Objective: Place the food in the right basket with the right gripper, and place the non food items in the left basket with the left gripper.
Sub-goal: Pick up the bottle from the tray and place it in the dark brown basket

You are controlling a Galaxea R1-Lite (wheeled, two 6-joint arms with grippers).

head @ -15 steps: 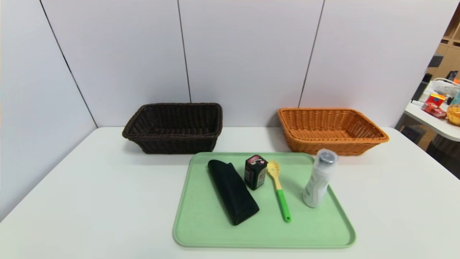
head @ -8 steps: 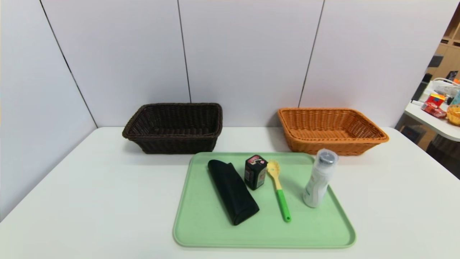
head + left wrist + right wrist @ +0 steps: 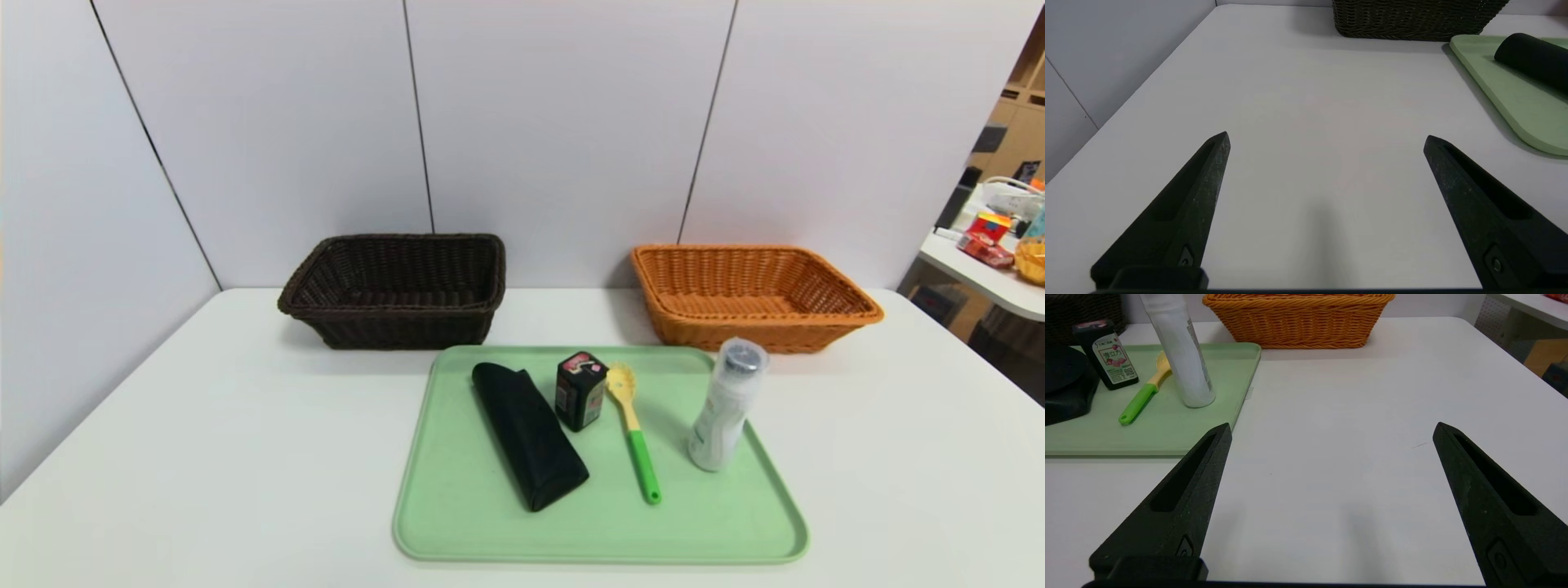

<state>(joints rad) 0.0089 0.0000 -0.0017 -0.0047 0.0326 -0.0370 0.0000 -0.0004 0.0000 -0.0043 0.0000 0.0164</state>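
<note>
On the green tray stand the food, a small black carton, and a white bottle. A long black soft case and a yellow spoon with a green handle lie beside them. The dark brown left basket and the orange right basket sit at the back. Neither arm shows in the head view. My left gripper hangs open over bare table left of the tray. My right gripper hangs open over bare table right of the tray.
The white table is walled by grey panels behind and on the left. A second table with clutter stands off to the far right, past the table's edge.
</note>
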